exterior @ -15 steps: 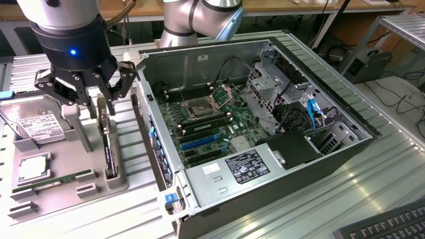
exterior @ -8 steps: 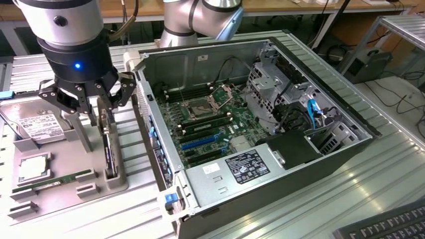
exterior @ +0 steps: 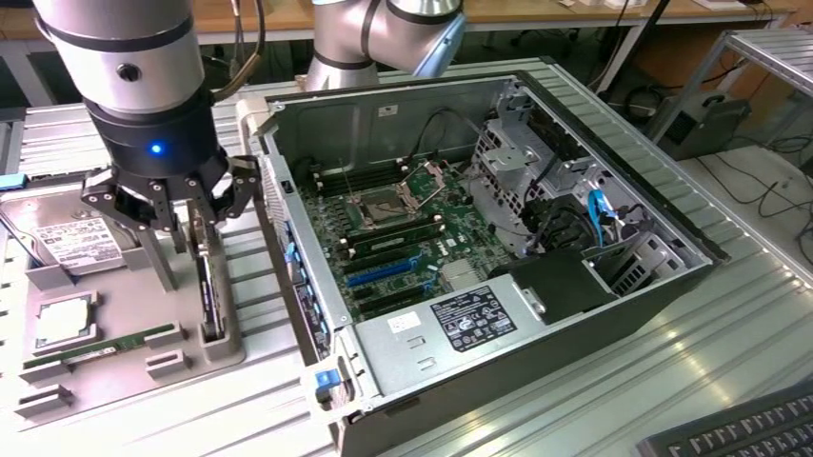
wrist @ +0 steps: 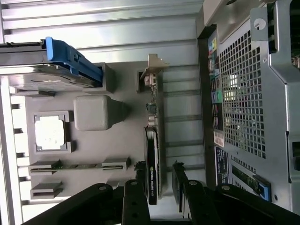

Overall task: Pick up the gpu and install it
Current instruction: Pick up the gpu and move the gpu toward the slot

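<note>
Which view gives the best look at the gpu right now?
Wrist view. The gpu stands on edge in the gray holder and is seen along its whole length, from the metal bracket to the end between the open fingers. The exterior view shows it as a thin dark strip beside the computer case.

No lettering is legible. A white label (exterior: 72,240) lies on the hard drive (exterior: 38,211). A black label (exterior: 473,319) and a white sticker (exterior: 404,322) sit on the power supply cover (exterior: 387,354). Pale print along the edge of the gpu (wrist: 151,161) is too small to read.
</note>
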`<act>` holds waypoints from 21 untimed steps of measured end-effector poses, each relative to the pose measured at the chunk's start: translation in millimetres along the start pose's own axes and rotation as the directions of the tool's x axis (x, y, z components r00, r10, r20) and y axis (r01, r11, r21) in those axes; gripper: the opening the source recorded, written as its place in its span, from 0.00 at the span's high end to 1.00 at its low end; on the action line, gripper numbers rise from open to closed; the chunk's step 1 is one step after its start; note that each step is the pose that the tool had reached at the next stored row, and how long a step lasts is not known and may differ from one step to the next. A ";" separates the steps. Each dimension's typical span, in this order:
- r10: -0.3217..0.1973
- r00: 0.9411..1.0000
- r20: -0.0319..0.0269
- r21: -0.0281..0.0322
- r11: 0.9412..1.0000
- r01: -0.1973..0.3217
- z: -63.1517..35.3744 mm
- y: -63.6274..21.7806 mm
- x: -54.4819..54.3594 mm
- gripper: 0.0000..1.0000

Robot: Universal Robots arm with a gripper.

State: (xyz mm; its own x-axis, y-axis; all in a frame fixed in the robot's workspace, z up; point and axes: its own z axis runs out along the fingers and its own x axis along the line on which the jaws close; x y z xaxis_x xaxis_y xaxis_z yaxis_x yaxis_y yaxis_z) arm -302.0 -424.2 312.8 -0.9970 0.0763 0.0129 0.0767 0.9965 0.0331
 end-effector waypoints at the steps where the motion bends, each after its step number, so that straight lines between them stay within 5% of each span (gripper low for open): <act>1: 0.000 1.000 0.000 0.000 1.000 0.000 1.9 -0.1 0.0 0.64; 21: 0.005 1.000 -0.001 0.000 1.000 -0.005 46.6 1.1 2.1 0.64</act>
State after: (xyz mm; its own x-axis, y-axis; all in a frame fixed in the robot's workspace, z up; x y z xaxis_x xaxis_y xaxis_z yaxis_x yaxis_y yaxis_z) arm -304.5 -421.4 266.3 -0.9966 0.0815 0.0143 0.0819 0.9961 0.0331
